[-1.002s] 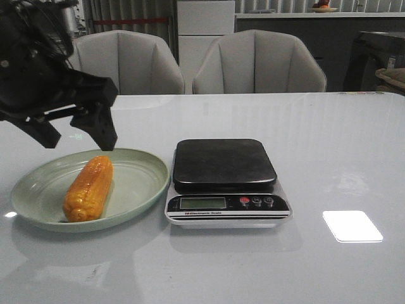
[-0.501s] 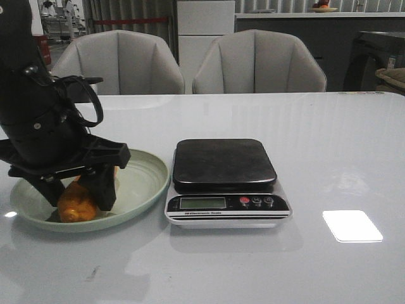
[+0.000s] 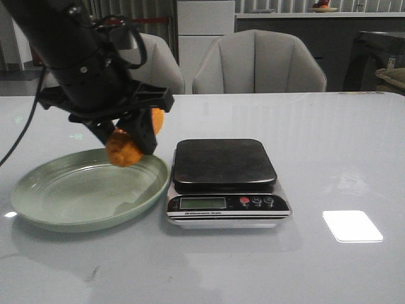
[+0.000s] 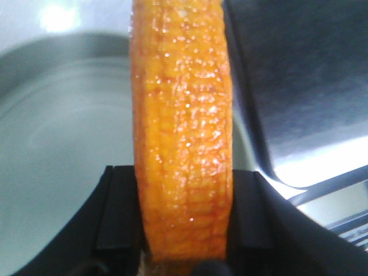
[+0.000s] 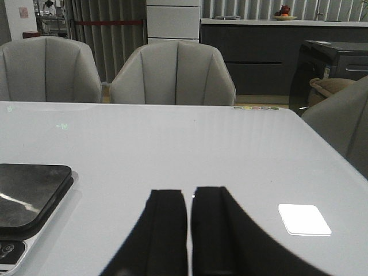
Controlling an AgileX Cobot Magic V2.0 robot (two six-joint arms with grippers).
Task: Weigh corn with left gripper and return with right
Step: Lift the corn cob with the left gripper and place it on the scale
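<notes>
Corn in the air: the left gripper holds the corn clear of the green plate, beside the kitchen scale.

The two black fingers are closed against the sides of the orange-yellow cob, which hangs above the plate's right rim, with one rounded end toward the camera in the front view. The cob touches neither the plate nor the scale's dark platform, which sits just to its right on the white table. In the left wrist view the platform's edge shows alongside the cob and the plate lies below it. The right gripper is over the table well apart from the scale, with its fingers together and nothing between them. Two grey chairs stand behind the table.
</notes>
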